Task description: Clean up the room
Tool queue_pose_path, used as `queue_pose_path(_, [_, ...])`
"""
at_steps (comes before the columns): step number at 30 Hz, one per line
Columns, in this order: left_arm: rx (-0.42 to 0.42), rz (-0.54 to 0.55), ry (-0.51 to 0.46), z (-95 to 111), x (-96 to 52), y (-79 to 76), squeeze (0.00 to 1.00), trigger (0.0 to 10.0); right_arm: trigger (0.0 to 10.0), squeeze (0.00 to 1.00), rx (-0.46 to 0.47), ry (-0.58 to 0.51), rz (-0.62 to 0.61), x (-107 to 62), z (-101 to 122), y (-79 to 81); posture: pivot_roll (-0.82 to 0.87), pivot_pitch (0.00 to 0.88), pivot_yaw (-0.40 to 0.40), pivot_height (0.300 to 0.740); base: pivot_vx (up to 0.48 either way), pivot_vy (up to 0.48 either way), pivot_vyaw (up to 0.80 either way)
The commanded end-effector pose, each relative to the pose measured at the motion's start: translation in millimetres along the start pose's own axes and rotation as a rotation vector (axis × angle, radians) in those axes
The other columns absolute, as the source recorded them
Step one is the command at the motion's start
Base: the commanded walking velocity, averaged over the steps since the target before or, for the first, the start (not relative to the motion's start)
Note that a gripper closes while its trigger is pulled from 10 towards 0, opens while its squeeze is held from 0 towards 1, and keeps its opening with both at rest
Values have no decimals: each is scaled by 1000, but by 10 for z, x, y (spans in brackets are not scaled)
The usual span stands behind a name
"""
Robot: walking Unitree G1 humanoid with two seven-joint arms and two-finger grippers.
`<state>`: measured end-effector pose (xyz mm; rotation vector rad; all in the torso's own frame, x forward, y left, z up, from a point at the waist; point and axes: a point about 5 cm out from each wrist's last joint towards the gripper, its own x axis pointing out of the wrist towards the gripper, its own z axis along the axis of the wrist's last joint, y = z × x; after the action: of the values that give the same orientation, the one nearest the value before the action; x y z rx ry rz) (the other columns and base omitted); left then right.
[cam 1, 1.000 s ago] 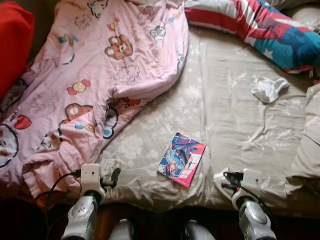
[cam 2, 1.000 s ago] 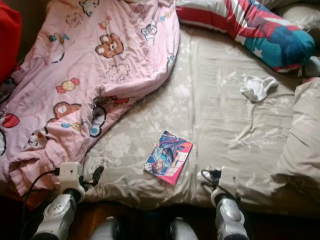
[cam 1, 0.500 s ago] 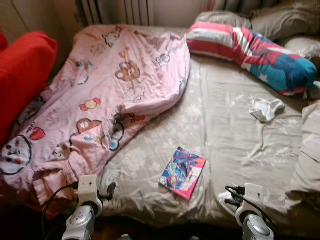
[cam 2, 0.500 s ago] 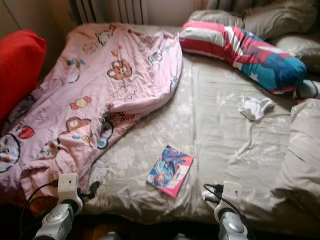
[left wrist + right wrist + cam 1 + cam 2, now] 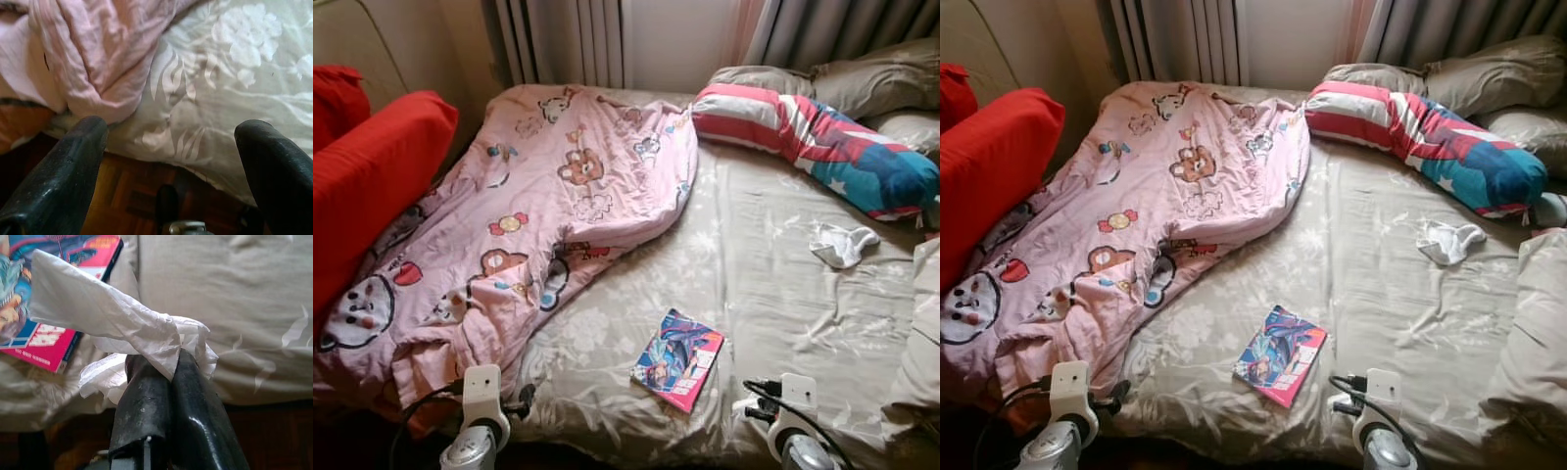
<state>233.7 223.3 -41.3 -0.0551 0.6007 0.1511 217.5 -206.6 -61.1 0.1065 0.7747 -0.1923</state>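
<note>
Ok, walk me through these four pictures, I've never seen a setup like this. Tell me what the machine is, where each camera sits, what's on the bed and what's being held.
This is a walking humanoid robot with two silver arms ending in black two-fingered grippers. The two wide pictures come from cameras in its head, looking down at a bed with a beige flowered sheet. The close-ups come from a camera on each wrist.

On the bed lie a pink cartoon-print duvet, a colourful pink-edged comic book, a small crumpled white cloth and a striped red, white and blue bolster pillow.

The left gripper is open at the bed's edge. The right gripper is shut on a crumpled white tissue.
</note>
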Motion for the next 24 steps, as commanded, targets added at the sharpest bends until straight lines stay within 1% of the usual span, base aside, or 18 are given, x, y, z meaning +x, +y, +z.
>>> queue_pose_path(1, [15,4,40,-68,-15,7,0,10000,10000,0,-10,53,-3,-26,-129,-2,138,71,-23,740,0,0,0])
queue_pose_path(6, [12,5,65,-126,-34,17,0,10000,10000,0,-6,87,-9,-51,-221,-36,142,60,-18,740,0,0,0])
queue_pose_path(11, [11,8,81,-164,-48,32,0,10000,10000,0,-14,98,-7,-57,-236,-74,139,60,-15,740,0,0,0])
queue_pose_path(15, [7,10,98,-209,-65,39,0,10000,10000,0,-18,91,-1,-53,-230,-27,138,45,-20,740,0,0,0])
queue_pose_path(24, [-15,17,136,-297,-94,31,0,10000,10000,0,-44,106,-1,-50,-229,-39,161,18,-44,740,0,0,0])
